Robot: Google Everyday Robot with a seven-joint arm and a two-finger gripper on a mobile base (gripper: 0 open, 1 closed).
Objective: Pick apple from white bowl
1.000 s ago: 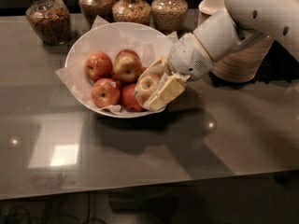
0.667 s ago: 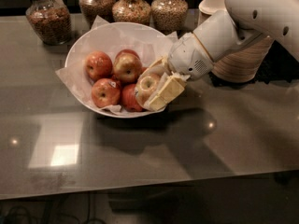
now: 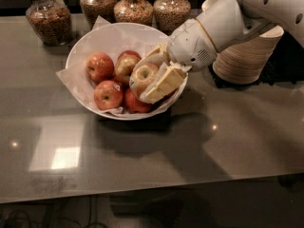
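The end effector (image 3: 143,81) reaches into the right side of the white bowl (image 3: 114,36), its two flat, cream-coloured fingers (image 3: 165,81) closed around the apple (image 3: 141,74). One finger lies over the top of the fruit and the other under its right flank. The apple is round and pale, yellow-green with red streaks, its stem dimple turned toward the camera. It sits inside the bowl's right rim, against the other fruit; whether it is clear of them cannot be told. The bowl is wide, round and shallow, lined with crumpled white paper that pokes out at the left edge. Four smaller, redder apples (image 3: 99,66) with smooth, shiny skins lie clustered to the left of and below the gripped one. The smooth white arm (image 3: 223,25) enters from the upper right. Behind it stands a ribbed stack of beige paper bowls (image 3: 247,53). Four rounded glass jars (image 3: 46,17) of brown granular contents line the back of the glossy grey surface (image 3: 152,170).
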